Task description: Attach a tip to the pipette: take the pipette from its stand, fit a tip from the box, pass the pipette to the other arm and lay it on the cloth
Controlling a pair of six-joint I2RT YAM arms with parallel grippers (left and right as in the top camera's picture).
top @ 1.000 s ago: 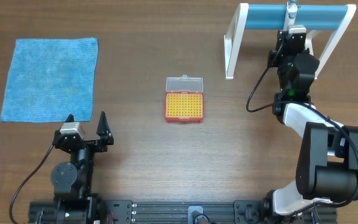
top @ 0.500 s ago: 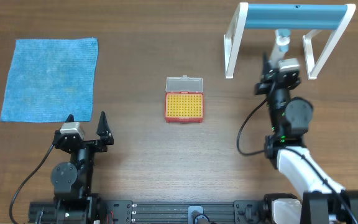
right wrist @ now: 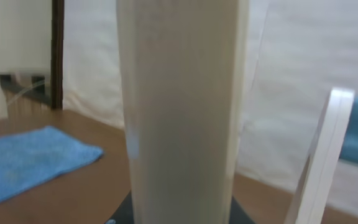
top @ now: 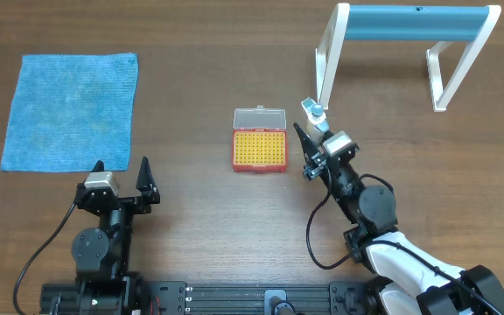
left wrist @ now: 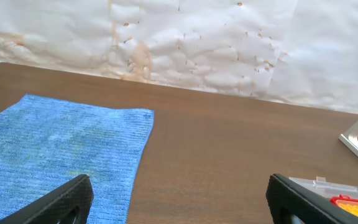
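My right gripper (top: 319, 154) is shut on the white pipette (top: 314, 112), holding it upright in the air just right of the tip box (top: 259, 143). Up close in the right wrist view, the pipette body (right wrist: 182, 106) rises as a pale column between the fingers. The tip box is orange with yellow tips and its clear lid open; its corner (left wrist: 345, 194) also appears in the left wrist view. The blue cloth (top: 70, 112) lies flat at the far left. My left gripper (top: 122, 178) is open and empty, low near its base, in front of the cloth (left wrist: 55, 149).
The pipette stand (top: 409, 22), white legs with a blue top bar, stands at the back right with nothing hanging on it; one white leg (right wrist: 327, 155) is near the pipette. Bare wooden table lies between the box and the cloth.
The right arm has pulled the pipette off the stand and carried it down and left, from under the blue bar to beside the tip box. The left arm has stayed still.
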